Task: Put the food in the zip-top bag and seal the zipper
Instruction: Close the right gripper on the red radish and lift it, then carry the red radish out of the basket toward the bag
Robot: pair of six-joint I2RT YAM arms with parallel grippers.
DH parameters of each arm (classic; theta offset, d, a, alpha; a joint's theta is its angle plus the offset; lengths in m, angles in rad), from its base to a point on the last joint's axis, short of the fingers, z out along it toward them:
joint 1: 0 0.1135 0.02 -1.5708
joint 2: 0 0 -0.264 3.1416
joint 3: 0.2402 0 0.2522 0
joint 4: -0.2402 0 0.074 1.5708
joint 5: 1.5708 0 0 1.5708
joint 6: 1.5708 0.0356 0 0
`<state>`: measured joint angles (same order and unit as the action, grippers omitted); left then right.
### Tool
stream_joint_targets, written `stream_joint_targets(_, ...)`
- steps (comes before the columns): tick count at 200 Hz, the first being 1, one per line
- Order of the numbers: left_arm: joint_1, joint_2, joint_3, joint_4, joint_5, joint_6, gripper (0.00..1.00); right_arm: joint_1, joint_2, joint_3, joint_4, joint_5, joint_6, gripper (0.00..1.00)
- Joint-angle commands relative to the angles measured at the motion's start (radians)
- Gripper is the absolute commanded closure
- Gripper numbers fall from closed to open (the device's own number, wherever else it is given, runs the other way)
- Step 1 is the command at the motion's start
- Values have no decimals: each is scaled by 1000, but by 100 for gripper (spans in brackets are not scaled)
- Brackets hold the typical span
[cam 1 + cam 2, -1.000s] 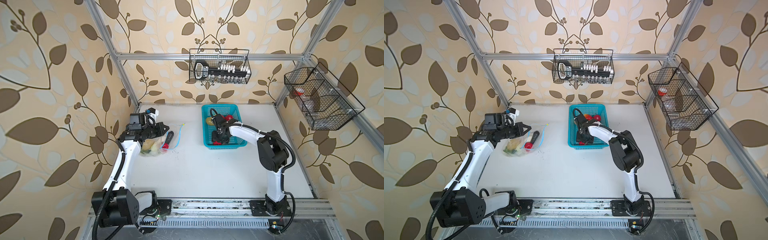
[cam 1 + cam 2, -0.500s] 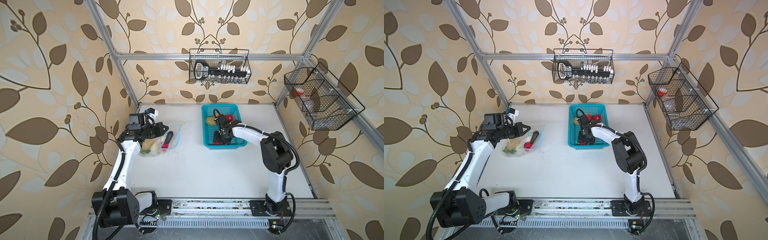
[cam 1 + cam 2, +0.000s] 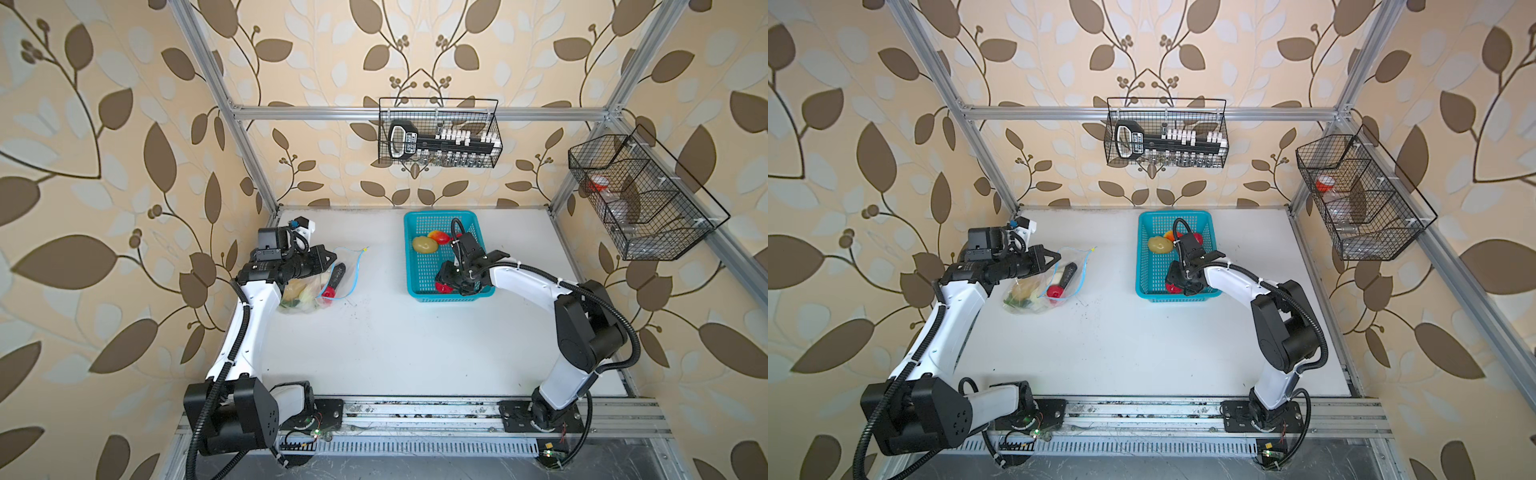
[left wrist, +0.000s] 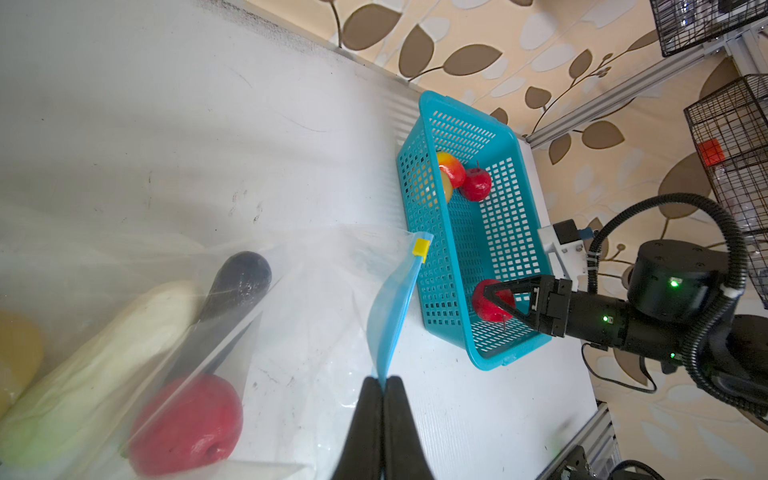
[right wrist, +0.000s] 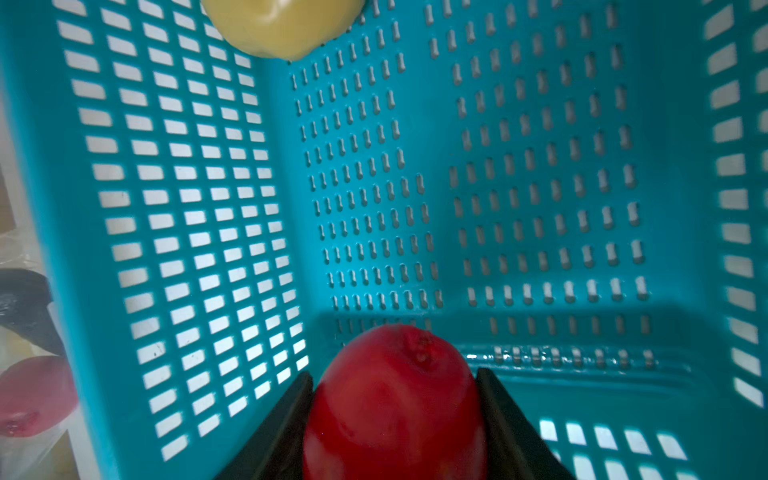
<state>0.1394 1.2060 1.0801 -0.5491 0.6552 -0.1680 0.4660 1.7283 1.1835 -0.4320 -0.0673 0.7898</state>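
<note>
The right claw (image 5: pixel 394 374) grips a red fruit (image 5: pixel 395 411) in the basket (image 5: pixel 187 208); the left claw (image 4: pixel 383 380) pinches the bag (image 4: pixel 324 291)'s zipper (image 4: pixel 395 303), which may slip free.

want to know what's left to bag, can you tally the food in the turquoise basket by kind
red round fruit: 2, one of them in the right pincer
tan potato: 1
red-yellow fruit: 1
total: 4
</note>
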Motion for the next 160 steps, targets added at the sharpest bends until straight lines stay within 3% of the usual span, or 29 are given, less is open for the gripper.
stream_joint_targets(1, 12, -21, -6, 22, 23, -9, 100, -3, -40, -22, 61, -20, 34, 59)
stream_joint_targets(104, 11, 2, 2, 71, -11, -52, 100, -18, -141, -53, 195, -46, 72, 59)
stream_joint_targets(160, 11, 95, 109, -59, -65, 21, 100, -16, -181, -51, 239, -109, 57, 59)
